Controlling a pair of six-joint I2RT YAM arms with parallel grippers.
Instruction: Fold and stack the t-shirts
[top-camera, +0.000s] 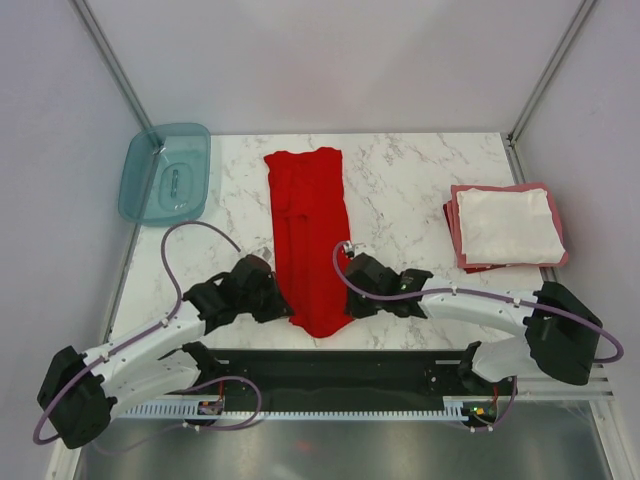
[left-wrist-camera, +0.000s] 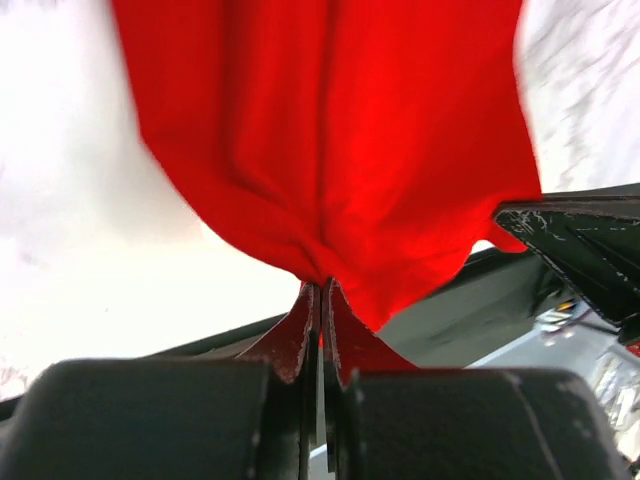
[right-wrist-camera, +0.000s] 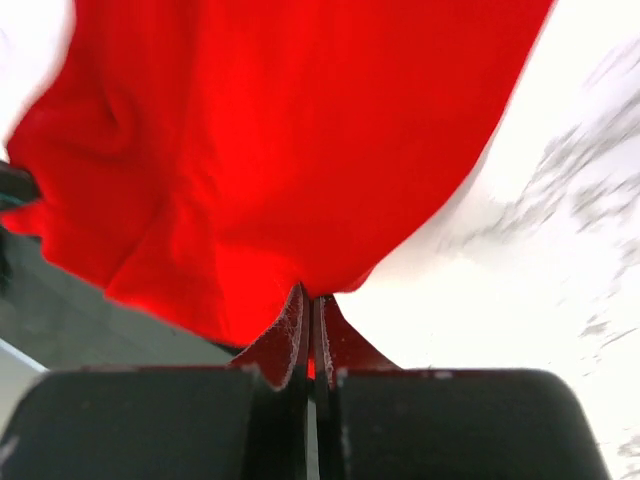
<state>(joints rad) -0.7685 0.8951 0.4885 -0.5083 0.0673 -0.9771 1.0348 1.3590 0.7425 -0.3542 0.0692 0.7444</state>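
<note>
A bright red t-shirt (top-camera: 310, 235) lies folded into a long narrow strip down the middle of the marble table. My left gripper (top-camera: 285, 308) is shut on its near left corner, and the cloth (left-wrist-camera: 330, 150) bunches between the fingers. My right gripper (top-camera: 345, 305) is shut on its near right corner, with the cloth (right-wrist-camera: 270, 160) rising from the closed fingertips. A folded white t-shirt (top-camera: 508, 226) lies on a folded dull pinkish-red t-shirt (top-camera: 457, 230) at the right of the table.
A translucent teal plastic tub (top-camera: 165, 172) sits at the table's far left corner. A black rail (top-camera: 330, 365) runs along the near edge between the arm bases. Grey walls and metal posts close in the table's sides and back.
</note>
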